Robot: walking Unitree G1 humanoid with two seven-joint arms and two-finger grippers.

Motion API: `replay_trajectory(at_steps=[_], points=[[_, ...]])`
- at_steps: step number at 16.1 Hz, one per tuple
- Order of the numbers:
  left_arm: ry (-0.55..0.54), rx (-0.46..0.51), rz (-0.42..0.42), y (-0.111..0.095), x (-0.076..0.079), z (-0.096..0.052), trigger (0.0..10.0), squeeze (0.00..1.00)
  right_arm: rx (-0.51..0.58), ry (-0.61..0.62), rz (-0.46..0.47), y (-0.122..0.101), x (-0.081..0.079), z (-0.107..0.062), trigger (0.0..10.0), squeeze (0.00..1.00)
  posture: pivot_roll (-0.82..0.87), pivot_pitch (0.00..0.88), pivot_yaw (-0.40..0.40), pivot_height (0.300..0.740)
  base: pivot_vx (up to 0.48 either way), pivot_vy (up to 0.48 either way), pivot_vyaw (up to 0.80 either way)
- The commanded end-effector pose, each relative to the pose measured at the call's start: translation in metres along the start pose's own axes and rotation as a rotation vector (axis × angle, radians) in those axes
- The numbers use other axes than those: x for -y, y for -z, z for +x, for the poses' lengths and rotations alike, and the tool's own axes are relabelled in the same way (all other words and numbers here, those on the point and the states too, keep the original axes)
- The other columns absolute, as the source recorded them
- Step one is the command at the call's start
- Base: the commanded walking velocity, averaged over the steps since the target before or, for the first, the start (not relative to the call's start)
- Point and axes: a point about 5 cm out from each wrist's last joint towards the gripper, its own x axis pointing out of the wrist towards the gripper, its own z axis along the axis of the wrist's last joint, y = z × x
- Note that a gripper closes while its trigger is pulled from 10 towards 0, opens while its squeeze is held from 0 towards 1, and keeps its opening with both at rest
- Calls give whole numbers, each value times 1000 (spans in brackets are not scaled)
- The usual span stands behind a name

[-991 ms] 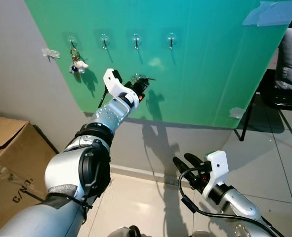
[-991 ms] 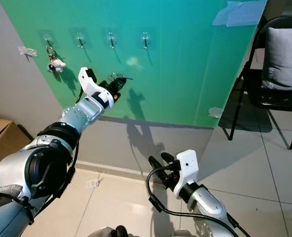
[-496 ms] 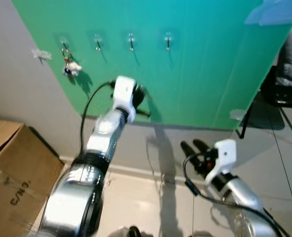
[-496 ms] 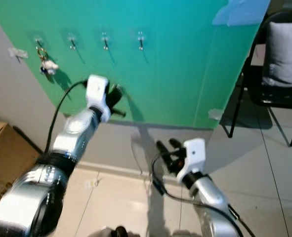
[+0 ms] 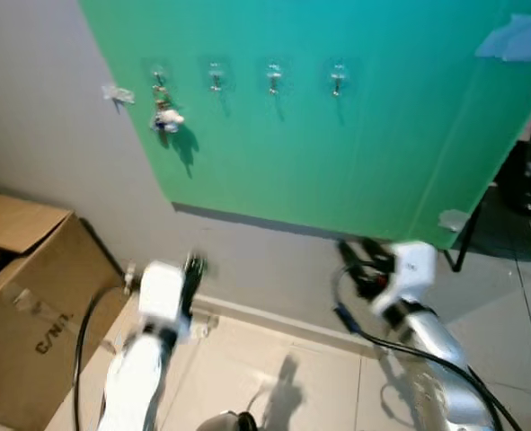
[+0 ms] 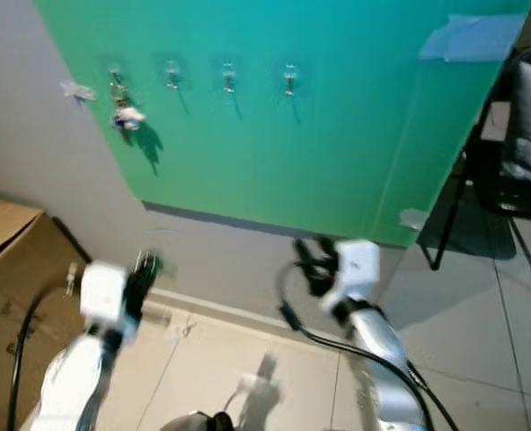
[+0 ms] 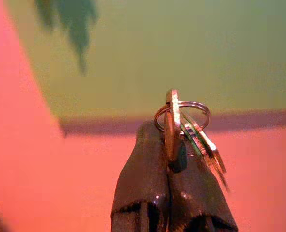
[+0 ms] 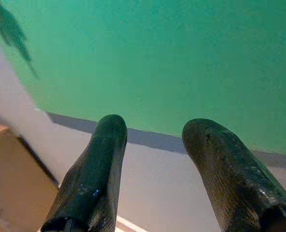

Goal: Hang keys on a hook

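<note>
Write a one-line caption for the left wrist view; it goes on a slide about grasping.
Left gripper pinching a ring of keys between shut black fingers, facing the green board.

Brass keys (image 7: 191, 137) on a split ring, pinched upright between left end effector (image 7: 169, 166) fingertips, four wall hooks (image 5: 274, 78) on green panel, leftmost occupied

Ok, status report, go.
Left gripper shut on keys, about level with the board's lower edge. Right gripper open, idle. Three hooks free; leftmost holds a keychain.
</note>
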Motion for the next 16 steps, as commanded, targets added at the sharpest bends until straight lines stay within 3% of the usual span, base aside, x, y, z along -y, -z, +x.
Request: replay_trajectory(at_steps=[1, 6, 9, 13, 16], points=[[11, 83, 16, -22, 0, 11, 0, 0, 4, -6, 13, 4, 0, -3, 10000, 0, -135, 0, 116, 740, 0, 0, 0], [11, 78, 41, -28, 2, 10, 0, 0, 2, 10, -21, 10, 2, 0, 10000, 0, -134, 0, 114, 740, 0, 0, 0], [32, 62, 48, -30, 3, 18, 0, 0, -7, -5, -33, 13, 0, 2, 10000, 0, -134, 0, 112, 740, 0, 0, 0], [27, 30, 24, -29, 2, 26, 0, 0, -10, -10, -45, 14, 1, 4, 10000, 0, -135, 0, 110, 740, 0, 480, 0], [44, 30, 38, -35, 6, 36, 0, 0, -17, -15, -61, 16, 0, 5, 10000, 0, -141, 0, 113, 740, 0, 0, -352]])
